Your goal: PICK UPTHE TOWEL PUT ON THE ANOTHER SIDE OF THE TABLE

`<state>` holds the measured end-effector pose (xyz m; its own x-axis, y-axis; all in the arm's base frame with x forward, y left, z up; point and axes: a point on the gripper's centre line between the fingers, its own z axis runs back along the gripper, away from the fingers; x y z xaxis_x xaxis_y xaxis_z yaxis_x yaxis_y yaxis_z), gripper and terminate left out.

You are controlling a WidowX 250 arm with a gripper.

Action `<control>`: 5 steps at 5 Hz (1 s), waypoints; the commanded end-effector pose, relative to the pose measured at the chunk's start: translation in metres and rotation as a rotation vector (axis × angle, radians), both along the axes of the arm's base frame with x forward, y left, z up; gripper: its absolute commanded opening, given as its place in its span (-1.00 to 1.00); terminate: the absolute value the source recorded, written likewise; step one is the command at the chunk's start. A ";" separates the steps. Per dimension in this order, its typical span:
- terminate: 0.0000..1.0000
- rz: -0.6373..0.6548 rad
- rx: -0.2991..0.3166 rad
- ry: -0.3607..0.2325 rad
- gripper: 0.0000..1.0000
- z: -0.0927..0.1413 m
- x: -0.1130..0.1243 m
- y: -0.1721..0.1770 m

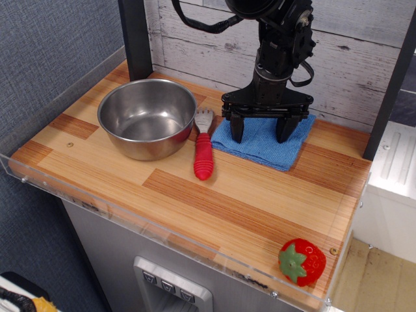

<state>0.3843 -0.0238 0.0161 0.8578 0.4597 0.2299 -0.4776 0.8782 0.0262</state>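
The gripper (261, 137) is spread wide, its two fingertips down on the blue towel (262, 142), which lies flat on the table (247, 195) directly beneath it. To the left of the gripper in the image lie a red-handled fork (203, 153) and a steel bowl (147, 117); a toy strawberry (301, 262) sits well apart at the front corner.

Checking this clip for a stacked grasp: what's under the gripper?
The blue towel lies flat on the table, directly under the open gripper. Its middle is hidden by the jaws; contact cannot be told.

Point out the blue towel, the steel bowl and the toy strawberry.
Towel (260, 146), main camera view, front part of the cloth.
Steel bowl (144, 123), main camera view, inner bottom.
Toy strawberry (311, 263), main camera view, red body.
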 end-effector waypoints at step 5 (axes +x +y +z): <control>-1.00 0.024 -0.001 0.016 1.00 -0.003 -0.086 0.005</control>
